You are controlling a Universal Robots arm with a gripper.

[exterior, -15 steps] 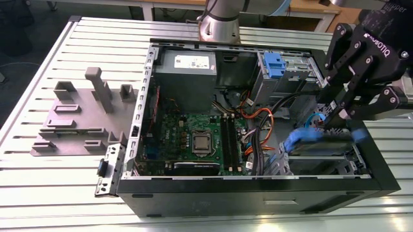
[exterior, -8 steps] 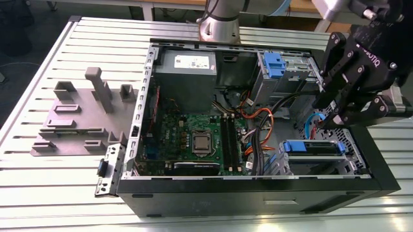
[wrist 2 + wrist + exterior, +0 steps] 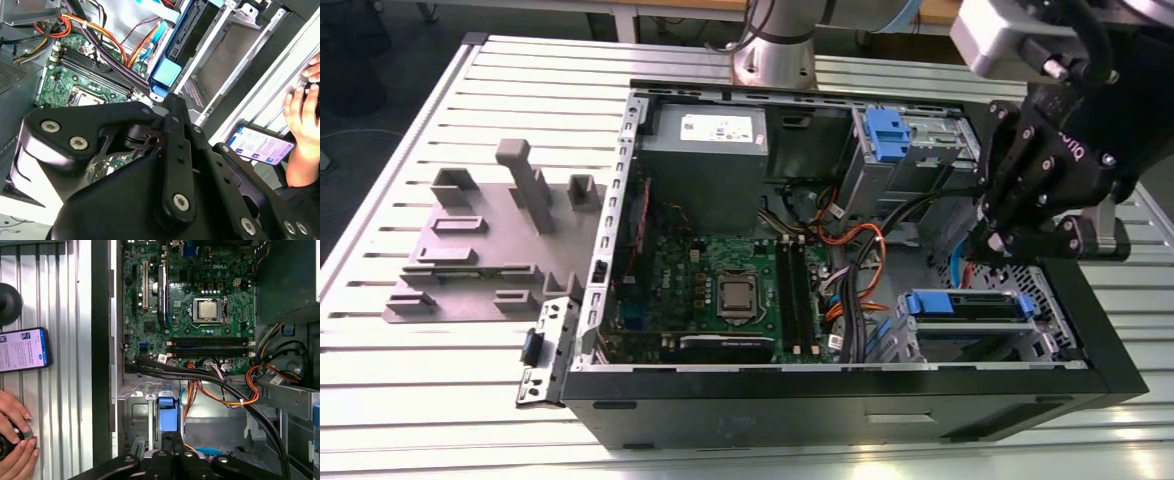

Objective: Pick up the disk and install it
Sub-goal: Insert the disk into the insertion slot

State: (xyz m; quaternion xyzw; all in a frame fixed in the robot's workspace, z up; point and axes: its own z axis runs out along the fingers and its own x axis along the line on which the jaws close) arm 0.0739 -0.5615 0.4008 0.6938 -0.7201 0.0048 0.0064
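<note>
- Disk (image 3: 971, 306) lies flat in the metal drive cage (image 3: 1051, 320), at the corner of the open case (image 3: 854, 400) toward the exterior view's right, beside the motherboard (image 3: 720, 290).
- Long axis runs left to right across the exterior view. Its blue rail end (image 3: 927, 303) faces the motherboard and the other end faces the case wall.
- Gripper (image 3: 994, 245) hangs just above the disk, tips pointing down into the cage. I see a gap between them in the exterior view and no contact.
- Gripper looks clenched and empty: in the first wrist view the two fingers (image 3: 167, 452) are pressed together with nothing between them.
- In both wrist views the blue rail end (image 3: 167, 415) (image 3: 165, 75) sits straight ahead of the tips, roughly on the gripper's centreline.
- Judgement: disk reads as already in its bay. I can't tell whether it is fully home or latched.
- Off-task: a person's hand (image 3: 15, 440) and a phone (image 3: 22, 350) rest on the table outside the case wall, well apart from the gripper.
</note>
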